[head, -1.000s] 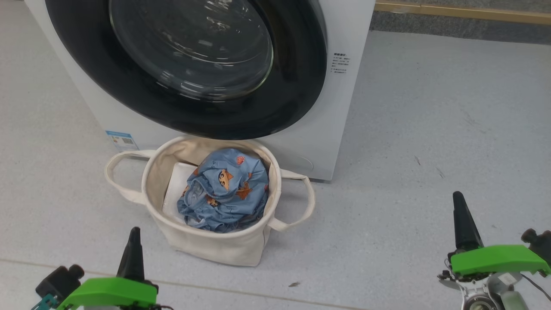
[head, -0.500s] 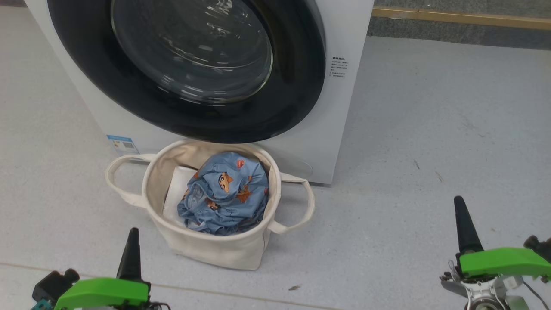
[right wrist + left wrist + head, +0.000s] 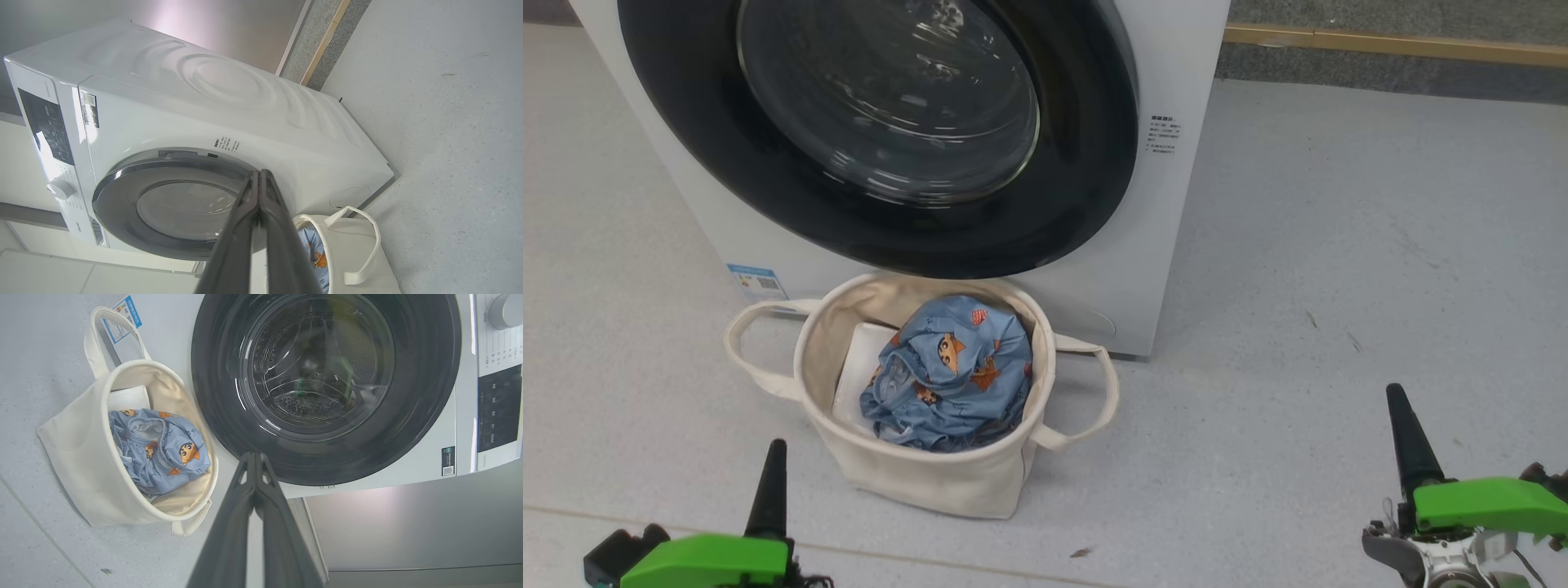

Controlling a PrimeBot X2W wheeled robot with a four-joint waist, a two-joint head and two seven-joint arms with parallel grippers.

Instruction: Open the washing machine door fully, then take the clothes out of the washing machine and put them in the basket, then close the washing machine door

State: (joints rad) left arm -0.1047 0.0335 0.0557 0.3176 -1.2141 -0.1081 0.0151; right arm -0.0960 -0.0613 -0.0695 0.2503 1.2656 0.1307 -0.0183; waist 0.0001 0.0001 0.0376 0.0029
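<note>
Clothes, one bundle, one basket

Bright, even light with glare on glass

Soft overhead light evenly fills all three views. The round cream canvas basket throws only a faint, blurred shadow. White streaks of reflection curl across the glossy black-rimmed round glass door. A pinkish-white sheen blooms on the smooth grey wall panel. Both wrist views bow straight lines near their edges, and the long dark fingers of the left gripper look soft close to the lens, while the head view is soft too
</note>
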